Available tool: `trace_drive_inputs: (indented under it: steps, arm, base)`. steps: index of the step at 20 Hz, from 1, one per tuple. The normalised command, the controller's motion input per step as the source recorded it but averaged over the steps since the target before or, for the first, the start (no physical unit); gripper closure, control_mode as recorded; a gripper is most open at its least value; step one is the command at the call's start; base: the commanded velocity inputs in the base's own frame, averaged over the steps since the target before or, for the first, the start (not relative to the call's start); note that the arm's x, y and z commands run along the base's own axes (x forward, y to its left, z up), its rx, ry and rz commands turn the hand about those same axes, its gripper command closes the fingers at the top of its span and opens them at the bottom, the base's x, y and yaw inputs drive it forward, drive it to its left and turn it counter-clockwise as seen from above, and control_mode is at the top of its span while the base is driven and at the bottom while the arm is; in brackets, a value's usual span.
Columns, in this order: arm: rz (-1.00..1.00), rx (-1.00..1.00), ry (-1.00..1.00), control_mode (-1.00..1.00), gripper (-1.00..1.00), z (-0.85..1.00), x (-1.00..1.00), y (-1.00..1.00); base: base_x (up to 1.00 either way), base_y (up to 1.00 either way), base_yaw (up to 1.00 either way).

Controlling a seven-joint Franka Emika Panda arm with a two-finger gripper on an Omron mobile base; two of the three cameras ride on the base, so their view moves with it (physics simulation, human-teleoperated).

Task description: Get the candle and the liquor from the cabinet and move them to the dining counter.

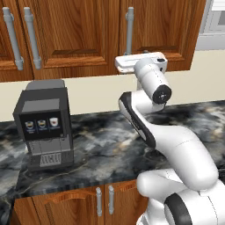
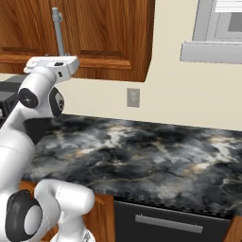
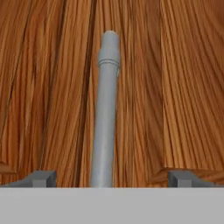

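Two small dark fingertips (image 3: 41, 178) are seen at the bottom of the hand view, set wide apart, with the long grey bar handle (image 3: 106, 109) standing between them; the pincer (image 3: 111, 179) is open and nothing is gripped. Neither fingertip touches the handle. The handle runs up the middle of that view against the reddish-brown wood of the cabinet (image 3: 183, 87), and its rounded end is shown near the top.

From the left base view, the arm is seen raised from the lower right, with the white hand held level in front of the lower part of the cabinet (image 1: 83, 30), at the foot of a grey handle (image 1: 129, 28) on the door there. The pincer itself is hidden behind the hand in this view. Two more grey handles are fixed side by side on the doors further left. All the cabinet doors in sight are closed, so the candle and the liquor are not visible.

Below, a dark coffee machine (image 1: 44, 125) is set on the marbled desk (image 1: 105, 145) against the cream wall, well to the left of the arm. Base cabinet doors with small handles are found under the desk edge.

From the right base view, the same hand is placed at the lower end of the handle (image 2: 58, 30), and a wall socket (image 2: 133, 97) is mounted to the right, above the desk (image 2: 151, 156).
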Motion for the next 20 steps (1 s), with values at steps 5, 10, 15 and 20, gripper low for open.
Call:
trace_drive_inputs:
  steps: [5, 10, 15, 20]
  arm:
    - [0.00, 0.00, -0.07, -1.00, -1.00, 0.11, 0.44, 0.15]
    - [0.00, 0.00, -0.04, -1.00, -1.00, 0.09, 0.42, 0.14]
    - [0.00, 0.00, -0.01, -1.00, -1.00, 0.07, 0.32, 0.06]
    - [0.00, 0.00, 0.00, -1.00, 1.00, 0.02, 0.17, 0.03]
  base:
    - [0.00, 0.00, 0.00]
    - [0.00, 0.00, 0.00]
    - [0.00, 0.00, 0.00]
    - [0.00, 0.00, 0.00]
